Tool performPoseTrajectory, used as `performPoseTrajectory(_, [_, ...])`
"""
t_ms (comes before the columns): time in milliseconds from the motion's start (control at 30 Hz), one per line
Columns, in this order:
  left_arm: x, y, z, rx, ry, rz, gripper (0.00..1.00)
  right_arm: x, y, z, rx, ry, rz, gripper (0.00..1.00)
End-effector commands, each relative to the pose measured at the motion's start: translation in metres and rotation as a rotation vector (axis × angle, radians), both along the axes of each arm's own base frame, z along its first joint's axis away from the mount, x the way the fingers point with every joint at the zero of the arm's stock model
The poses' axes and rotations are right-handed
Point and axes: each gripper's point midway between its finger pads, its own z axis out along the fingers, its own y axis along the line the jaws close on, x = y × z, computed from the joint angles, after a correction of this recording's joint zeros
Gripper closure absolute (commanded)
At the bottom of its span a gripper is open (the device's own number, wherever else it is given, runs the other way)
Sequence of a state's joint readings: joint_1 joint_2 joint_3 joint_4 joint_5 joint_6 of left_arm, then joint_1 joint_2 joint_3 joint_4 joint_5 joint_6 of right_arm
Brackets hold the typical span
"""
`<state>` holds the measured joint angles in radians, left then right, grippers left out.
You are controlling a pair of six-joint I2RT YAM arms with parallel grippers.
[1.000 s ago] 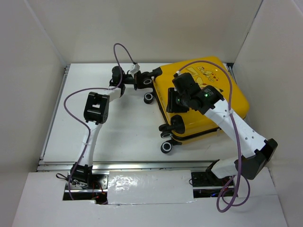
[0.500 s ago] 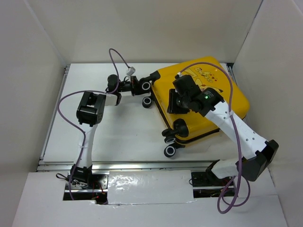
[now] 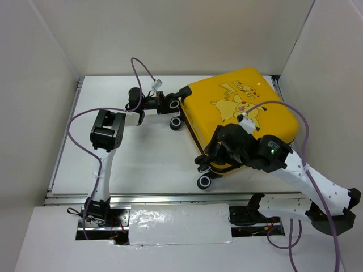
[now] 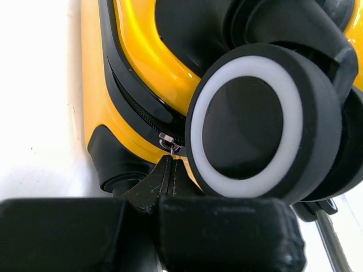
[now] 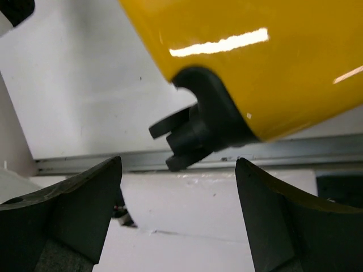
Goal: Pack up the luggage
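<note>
**While my left shut at the zip, my right gaped at a corner**

Where my left arm stretched over the white desk (image 3: 142,153), my left fingers (image 4: 170,164) were pressed fully together at the wheeled end of the luggage (image 3: 266,113). Their tips met the small metal zip pull (image 4: 168,143) on the black seam, just beside a black wheel (image 4: 244,119) with a white ring. I could not tell whether the pull was actually pinched. To the right, the yellow luggage lay flat on the far right part of the desk. Its cartoon lid faced up and its wheels pointed left. Farther right, my right fingers (image 5: 178,164) stood wide apart with nothing between them. They hung by the case's near left corner, and its black caster mount (image 5: 198,127) sat ahead of them, untouched.
</note>
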<state>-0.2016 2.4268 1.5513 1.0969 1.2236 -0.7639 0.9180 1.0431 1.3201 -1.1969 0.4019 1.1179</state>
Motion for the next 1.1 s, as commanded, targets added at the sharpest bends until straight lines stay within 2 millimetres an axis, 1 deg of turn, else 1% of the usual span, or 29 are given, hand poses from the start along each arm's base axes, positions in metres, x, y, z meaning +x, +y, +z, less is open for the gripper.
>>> performPoseTrajectory(0, [-0.006,0.006,0.015,0.008,-0.038,-0.063,1.00,-0.017,0.021,-0.013,0.162,0.098,-0.128,0.13])
performPoseTrajectory(33, [-0.005,0.006,0.016,0.008,-0.047,-0.059,1.00,-0.022,0.032,-0.013,0.180,0.098,-0.099,0.13])
performPoseTrajectory(67, [-0.005,0.006,0.016,0.009,-0.044,-0.056,1.00,-0.021,0.036,-0.019,0.171,0.103,-0.116,0.13])
performPoseTrajectory(133, [-0.005,0.006,0.017,0.010,-0.050,-0.053,1.00,-0.022,0.045,-0.024,0.193,0.120,-0.138,0.12])
performPoseTrajectory(167, [-0.006,0.006,0.018,0.010,-0.049,-0.054,1.00,-0.024,0.045,-0.034,0.178,0.137,-0.147,0.11])
performPoseTrajectory(200, [-0.008,0.006,0.018,0.011,-0.050,-0.059,1.00,-0.024,0.048,-0.037,0.199,0.139,-0.161,0.11])
performPoseTrajectory(233, [-0.008,0.006,0.018,0.014,-0.052,-0.060,1.00,-0.023,0.049,-0.033,0.247,0.128,-0.179,0.10])
performPoseTrajectory(267, [-0.009,0.006,0.019,0.015,-0.055,-0.064,1.00,-0.024,0.048,-0.043,0.257,0.127,-0.183,0.09])
performPoseTrajectory(300, [-0.010,0.007,0.019,0.016,-0.054,-0.064,1.00,-0.018,0.057,-0.039,0.316,0.106,-0.177,0.09])
performPoseTrajectory(333, [-0.009,0.007,0.019,0.018,-0.055,-0.064,1.00,-0.017,0.054,-0.044,0.354,0.108,-0.209,0.10])
performPoseTrajectory(367, [-0.010,0.007,0.019,0.018,-0.055,-0.066,1.00,-0.013,0.053,-0.044,0.377,0.106,-0.237,0.10])
performPoseTrajectory(467, [-0.011,0.008,0.019,0.019,-0.057,-0.069,1.00,-0.004,0.049,-0.050,0.393,0.098,-0.312,0.09])
performPoseTrajectory(567, [-0.012,0.008,0.018,0.018,-0.051,-0.073,1.00,-0.001,0.053,-0.059,0.394,0.131,-0.358,0.10])
performPoseTrajectory(633, [-0.013,0.009,0.017,0.017,-0.045,-0.077,1.00,0.003,0.056,-0.061,0.402,0.127,-0.373,0.10])
performPoseTrajectory(700, [-0.013,0.010,0.016,0.017,-0.044,-0.077,1.00,0.005,0.055,-0.063,0.414,0.125,-0.400,0.13])
performPoseTrajectory(733, [-0.014,0.010,0.016,0.017,-0.044,-0.080,1.00,0.006,0.054,-0.066,0.413,0.126,-0.409,0.16])
performPoseTrajectory(767, [-0.014,0.010,0.016,0.017,-0.044,-0.082,1.00,0.007,0.054,-0.067,0.412,0.127,-0.417,0.17])
performPoseTrajectory(833, [-0.015,0.011,0.015,0.017,-0.044,-0.085,1.00,0.006,0.051,-0.073,0.400,0.139,-0.434,0.22])
performPoseTrajectory(867, [-0.014,0.011,0.016,0.017,-0.044,-0.085,1.00,0.004,0.049,-0.076,0.388,0.146,-0.439,0.27])
performPoseTrajectory(900, [-0.014,0.011,0.016,0.017,-0.044,-0.085,1.00,0.003,0.049,-0.079,0.388,0.156,-0.454,0.30])
performPoseTrajectory(933, [-0.016,0.011,0.016,0.017,-0.045,-0.089,1.00,0.001,0.048,-0.083,0.382,0.167,-0.459,0.34])
performPoseTrajectory(1000, [-0.016,0.012,0.014,0.018,-0.039,-0.089,1.00,0.001,0.047,-0.083,0.381,0.164,-0.462,0.36])
performPoseTrajectory(1033, [-0.017,0.012,0.015,0.018,-0.042,-0.091,1.00,0.002,0.046,-0.083,0.383,0.158,-0.467,0.47])
performPoseTrajectory(1067, [-0.018,0.013,0.014,0.018,-0.039,-0.091,1.00,0.001,0.043,-0.082,0.376,0.156,-0.474,0.53])
